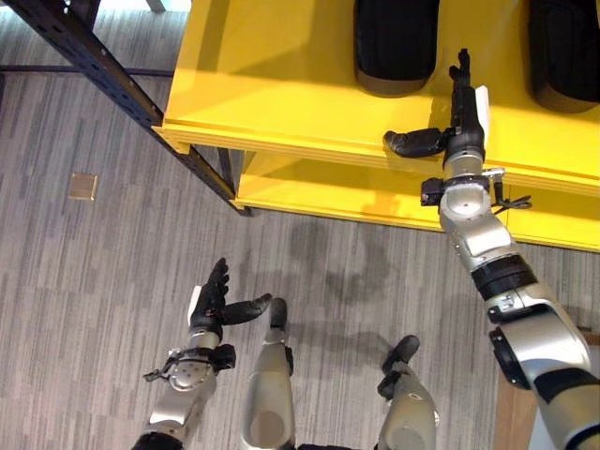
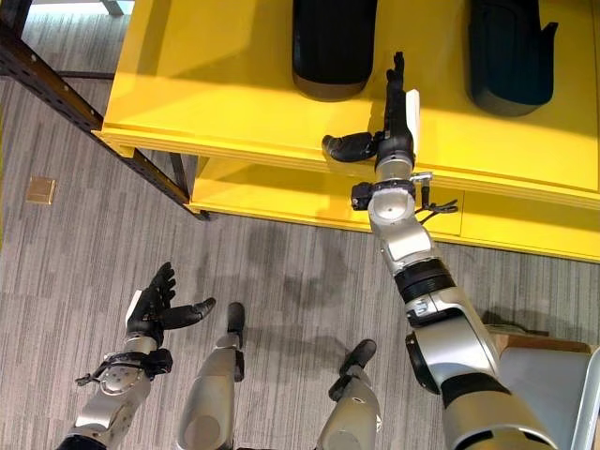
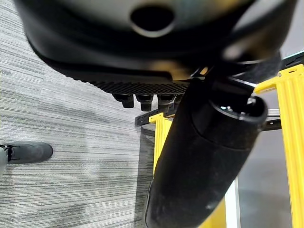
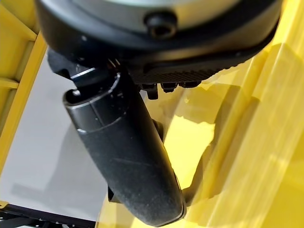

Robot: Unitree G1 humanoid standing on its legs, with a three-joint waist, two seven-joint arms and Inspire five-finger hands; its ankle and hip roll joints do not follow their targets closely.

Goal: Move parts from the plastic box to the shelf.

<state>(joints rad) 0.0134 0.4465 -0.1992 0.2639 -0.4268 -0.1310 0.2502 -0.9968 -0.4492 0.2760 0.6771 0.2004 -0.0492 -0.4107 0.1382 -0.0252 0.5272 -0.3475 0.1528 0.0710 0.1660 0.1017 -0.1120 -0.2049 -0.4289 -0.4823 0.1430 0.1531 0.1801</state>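
Observation:
Two black parts lie on the top board of the yellow shelf (image 1: 281, 84): one (image 1: 396, 47) near the middle, the other (image 1: 562, 52) at the right. My right hand (image 1: 463, 127) reaches over the shelf's front edge between them. It is open, with straight fingers and the thumb (image 4: 128, 156) stuck out sideways, and it holds nothing. My left hand (image 1: 211, 305) hangs low over the floor at the lower left. It is also open and bare, with its thumb (image 3: 204, 156) out. A grey box corner (image 2: 558, 384) shows at the lower right.
A dark metal rack frame (image 1: 94, 61) slants across the upper left, beside the shelf's corner. A lower yellow board (image 1: 356, 197) sits under the top one. A small brown square (image 1: 82, 186) lies on the grey striped floor (image 1: 94, 281).

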